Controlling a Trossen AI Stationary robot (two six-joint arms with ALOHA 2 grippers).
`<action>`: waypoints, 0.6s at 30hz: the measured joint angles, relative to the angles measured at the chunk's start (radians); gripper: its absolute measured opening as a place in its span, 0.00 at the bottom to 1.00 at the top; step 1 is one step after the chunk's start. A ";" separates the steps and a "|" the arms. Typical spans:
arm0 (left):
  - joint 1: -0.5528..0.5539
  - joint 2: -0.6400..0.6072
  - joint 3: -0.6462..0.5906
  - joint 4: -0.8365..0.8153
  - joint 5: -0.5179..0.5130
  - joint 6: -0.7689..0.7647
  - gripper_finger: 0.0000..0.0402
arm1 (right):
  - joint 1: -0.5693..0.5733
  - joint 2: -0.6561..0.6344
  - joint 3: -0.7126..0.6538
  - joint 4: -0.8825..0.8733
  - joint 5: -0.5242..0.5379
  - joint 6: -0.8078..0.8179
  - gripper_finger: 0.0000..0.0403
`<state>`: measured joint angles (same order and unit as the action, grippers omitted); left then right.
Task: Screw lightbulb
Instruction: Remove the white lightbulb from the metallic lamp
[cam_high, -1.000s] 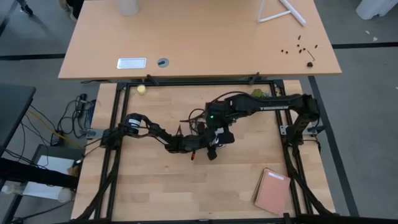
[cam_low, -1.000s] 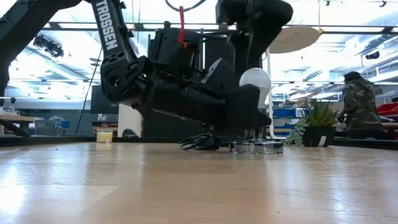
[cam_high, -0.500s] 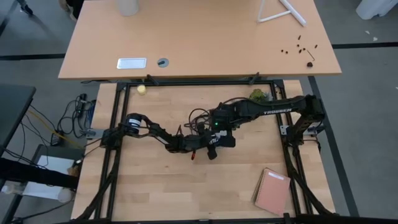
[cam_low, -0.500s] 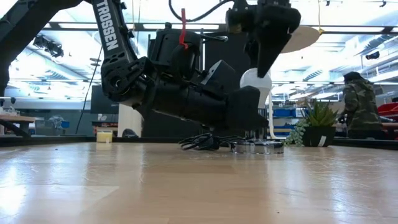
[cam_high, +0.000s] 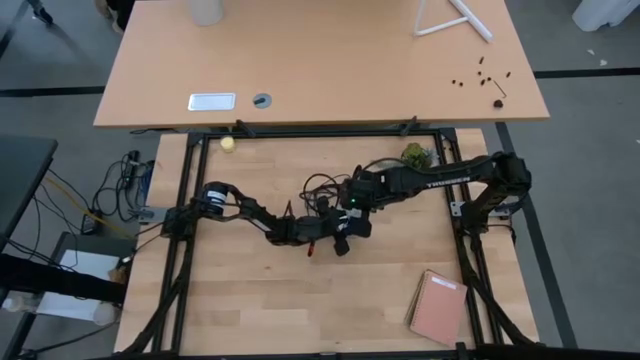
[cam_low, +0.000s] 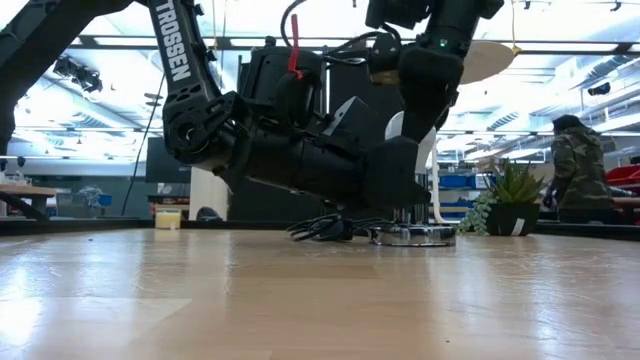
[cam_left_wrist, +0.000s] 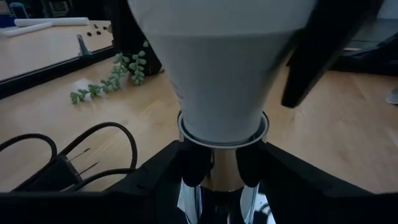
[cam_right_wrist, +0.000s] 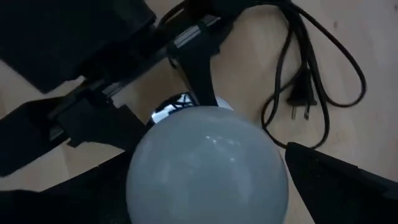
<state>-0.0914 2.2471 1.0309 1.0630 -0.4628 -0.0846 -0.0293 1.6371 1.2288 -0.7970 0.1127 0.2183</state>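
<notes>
On the wooden bench (cam_high: 250, 290), the lightbulb (cam_left_wrist: 219, 62) stands upright in the silver socket (cam_low: 412, 236), the left gripper's fingers (cam_left_wrist: 194, 167) pinching the socket from both sides, the right gripper's fingers (cam_right_wrist: 339, 171) spread wide around its globe.
</notes>
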 joint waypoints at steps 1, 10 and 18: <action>0.000 0.000 0.000 0.000 -0.003 -0.001 0.49 | -0.001 0.000 -0.001 0.001 0.000 0.011 0.92; 0.000 0.000 0.000 0.000 -0.002 -0.001 0.49 | -0.004 0.006 -0.001 0.027 -0.001 0.029 0.87; 0.001 0.000 0.000 0.001 -0.003 0.000 0.49 | -0.005 0.007 -0.001 0.027 -0.011 0.024 0.69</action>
<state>-0.0907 2.2471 1.0309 1.0637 -0.4660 -0.0849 -0.0341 1.6440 1.2278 -0.7697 0.1012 0.2425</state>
